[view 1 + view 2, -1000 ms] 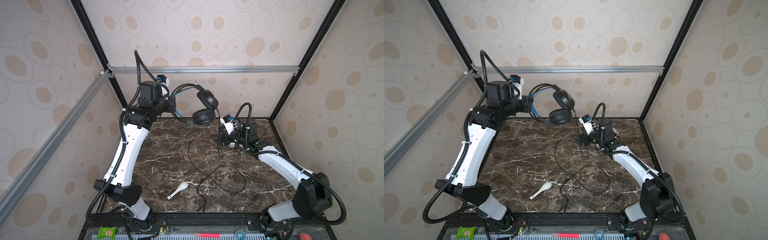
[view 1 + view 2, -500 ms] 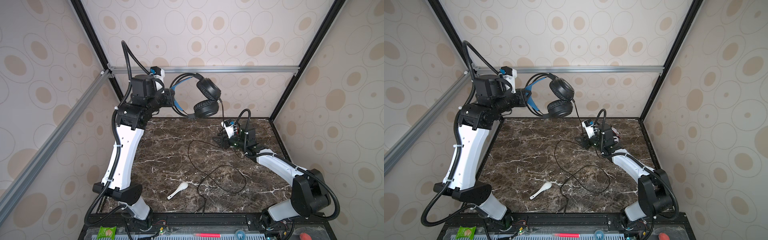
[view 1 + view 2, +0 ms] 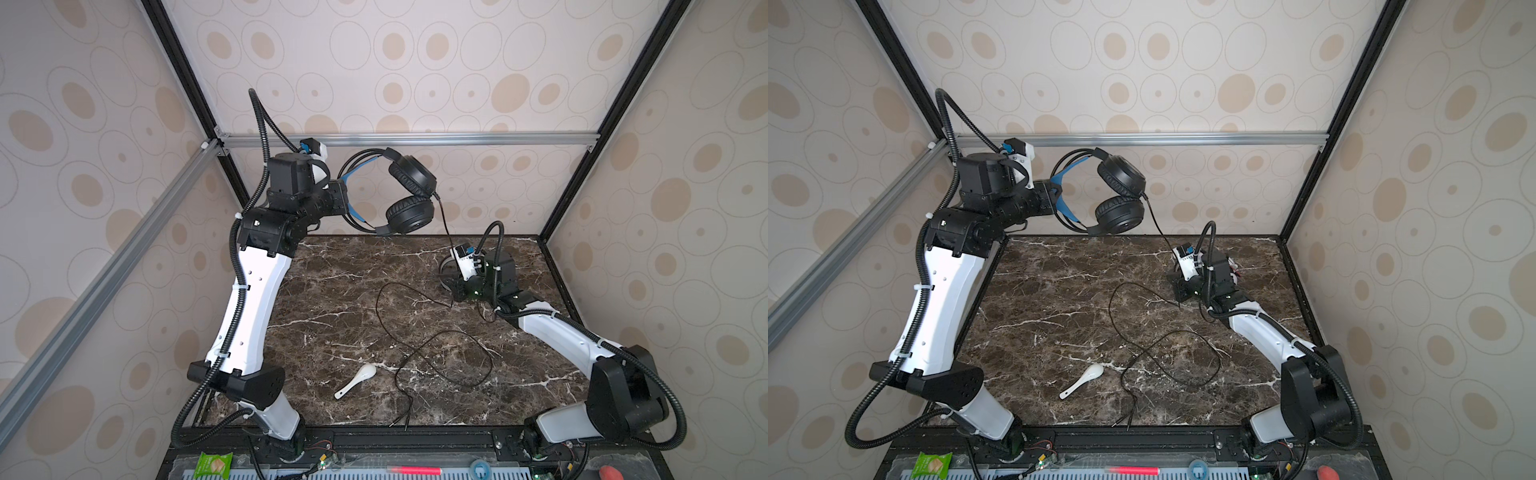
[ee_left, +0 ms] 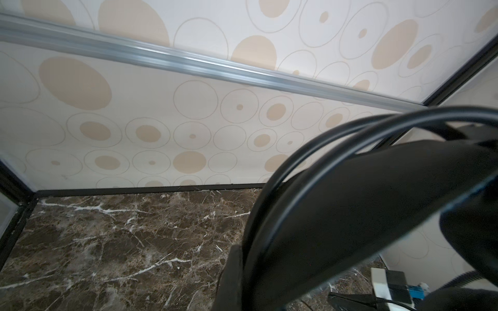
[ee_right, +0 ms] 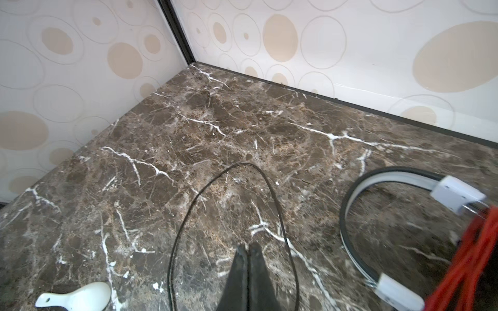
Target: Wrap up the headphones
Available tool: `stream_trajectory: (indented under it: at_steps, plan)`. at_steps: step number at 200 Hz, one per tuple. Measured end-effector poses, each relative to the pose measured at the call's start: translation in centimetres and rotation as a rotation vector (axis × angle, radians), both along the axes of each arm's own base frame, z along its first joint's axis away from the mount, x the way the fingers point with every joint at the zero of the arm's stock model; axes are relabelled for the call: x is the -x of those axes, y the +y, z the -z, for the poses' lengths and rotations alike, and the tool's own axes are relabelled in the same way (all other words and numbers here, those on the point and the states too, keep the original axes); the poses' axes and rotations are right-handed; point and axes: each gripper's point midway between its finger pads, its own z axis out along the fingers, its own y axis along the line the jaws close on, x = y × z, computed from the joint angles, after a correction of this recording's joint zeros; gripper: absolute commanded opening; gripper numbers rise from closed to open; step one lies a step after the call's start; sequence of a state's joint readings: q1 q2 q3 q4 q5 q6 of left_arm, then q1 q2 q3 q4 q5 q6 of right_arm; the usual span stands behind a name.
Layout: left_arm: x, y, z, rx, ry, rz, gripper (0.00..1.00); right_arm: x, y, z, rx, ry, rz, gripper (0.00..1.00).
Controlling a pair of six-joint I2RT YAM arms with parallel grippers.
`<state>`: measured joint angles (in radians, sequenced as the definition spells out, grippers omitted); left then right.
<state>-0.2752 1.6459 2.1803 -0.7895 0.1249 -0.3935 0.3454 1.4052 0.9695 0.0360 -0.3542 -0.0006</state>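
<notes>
Right jaws now together within cable loop (image 5: 239,164)

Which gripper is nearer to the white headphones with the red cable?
Right. The right gripper sits low beside the white headphones, back right on the table; the left gripper is raised back left, holding the black headphones.

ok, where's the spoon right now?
In both top views the white spoon lies on the marble table near its front edge, left of centre, just left of the loose black cable loop.
</notes>
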Motion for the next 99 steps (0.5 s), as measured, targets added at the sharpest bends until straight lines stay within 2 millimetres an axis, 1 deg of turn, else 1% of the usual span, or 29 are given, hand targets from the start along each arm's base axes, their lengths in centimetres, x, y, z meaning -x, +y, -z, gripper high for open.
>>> stream_trajectory:
  at_steps: [34, 55, 71, 88, 99]
  plan:
    - [-1.4, 1.4, 4.4, -0.037, 0.091, -0.072, 0.0, 1.5, -2.3, -0.9, 0.106, -0.019, 0.053, 0.0]
    - [-1.8, 2.1, 6.0, -0.059, 0.122, -0.106, 0.0, 2.6, -3.6, -0.9, 0.189, -0.016, 0.071, 0.0]
    - [-2.2, 2.5, 6.9, -0.073, 0.132, -0.127, 0.0, 3.4, -4.5, -1.1, 0.273, -0.024, 0.068, 0.0]
    - [-2.6, 2.7, 8.2, -0.097, 0.144, -0.142, 0.0, 4.2, -4.8, -2.2, 0.359, -0.051, 0.048, 0.0]
    - [-2.9, 2.8, 9.3, -0.119, 0.155, -0.144, 0.0, 4.7, -4.6, -3.4, 0.412, -0.083, 0.023, 0.0]
